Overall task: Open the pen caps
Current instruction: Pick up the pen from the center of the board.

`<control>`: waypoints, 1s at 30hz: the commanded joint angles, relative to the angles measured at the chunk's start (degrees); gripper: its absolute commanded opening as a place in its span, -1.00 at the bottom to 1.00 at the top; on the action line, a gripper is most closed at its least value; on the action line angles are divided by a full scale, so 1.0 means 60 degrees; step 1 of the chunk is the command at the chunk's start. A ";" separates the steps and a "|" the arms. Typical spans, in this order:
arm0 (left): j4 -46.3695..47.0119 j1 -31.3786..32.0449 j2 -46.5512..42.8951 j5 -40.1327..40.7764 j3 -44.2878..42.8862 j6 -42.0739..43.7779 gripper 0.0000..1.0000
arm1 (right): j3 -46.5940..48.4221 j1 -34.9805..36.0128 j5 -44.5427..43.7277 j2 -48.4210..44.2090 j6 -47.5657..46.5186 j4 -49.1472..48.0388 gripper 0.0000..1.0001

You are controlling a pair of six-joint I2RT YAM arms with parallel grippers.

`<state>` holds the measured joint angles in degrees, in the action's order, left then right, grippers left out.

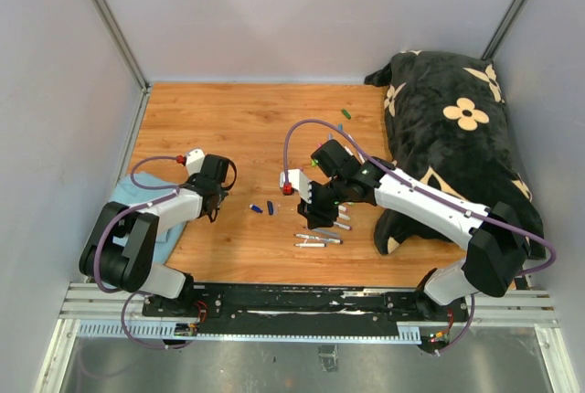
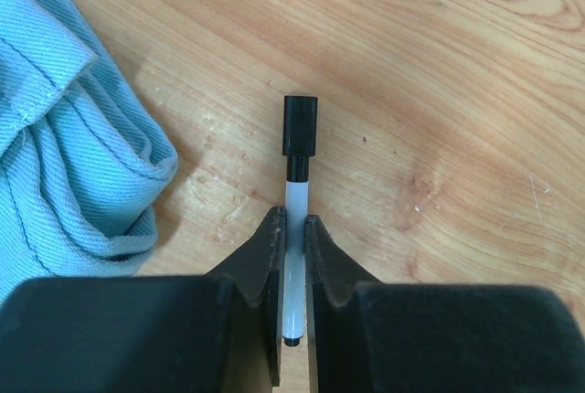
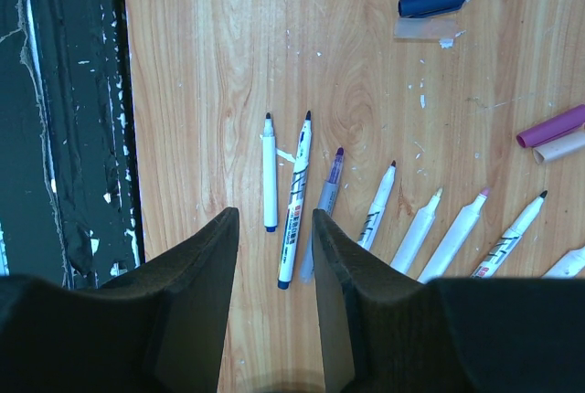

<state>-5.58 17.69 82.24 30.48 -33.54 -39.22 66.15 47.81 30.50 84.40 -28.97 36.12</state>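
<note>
My left gripper point(image 2: 292, 219) is shut on the white barrel of a pen point(image 2: 294, 194) that points away from me, close to the wooden table. The pen's black cap point(image 2: 300, 125) is on, just beyond the fingertips. In the top view the left gripper point(image 1: 212, 199) sits at the table's left. My right gripper point(image 3: 274, 215) is open and holds nothing, above a row of several uncapped pens point(image 3: 294, 201). Loose pen caps lie past them: a dark blue one point(image 3: 432, 0) and a purple one point(image 3: 551, 125). Two small blue caps point(image 1: 263, 207) lie between the arms.
A crumpled light blue cloth point(image 2: 64, 137) lies just left of the held pen. A black pillow with cream flowers point(image 1: 457, 137) fills the table's right side. Green caps point(image 1: 346, 113) lie near the back. The black base rail point(image 3: 64, 137) runs along the near edge.
</note>
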 commanded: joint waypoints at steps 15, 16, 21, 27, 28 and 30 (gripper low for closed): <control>-0.0416 -0.0067 -0.1769 -0.0980 0.0698 0.0282 -0.99 | -0.0042 -0.0535 0.0878 -0.0308 0.0035 0.0201 -0.20; -0.0345 -0.0071 -0.1975 -0.1165 0.0785 0.0295 -0.99 | -0.0030 -0.0572 0.0928 -0.0336 0.0058 0.0184 -0.19; 0.0253 -0.0074 -0.3378 -0.2606 0.1252 0.0267 -0.99 | -0.0050 -0.0914 0.1399 -0.0448 0.0286 0.0114 -0.15; 0.1449 0.0031 -0.5113 -0.4528 0.1916 -0.0046 -0.99 | -0.0219 -0.1295 0.1495 -0.0715 0.0565 -0.0196 -0.13; 0.1732 0.0099 -0.5379 -0.4800 0.2076 -0.0121 -0.99 | -0.0222 -0.1361 0.1545 -0.0750 0.0610 -0.0236 -0.12; 0.2367 0.0320 -0.5859 -0.5215 0.2339 -0.0267 -0.99 | -0.0256 -0.1485 0.1641 -0.0804 0.0689 -0.0306 -0.11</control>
<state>-0.67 17.93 52.01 8.08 -22.22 -39.07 65.47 40.60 38.00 81.25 -26.72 35.35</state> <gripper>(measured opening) 0.108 0.440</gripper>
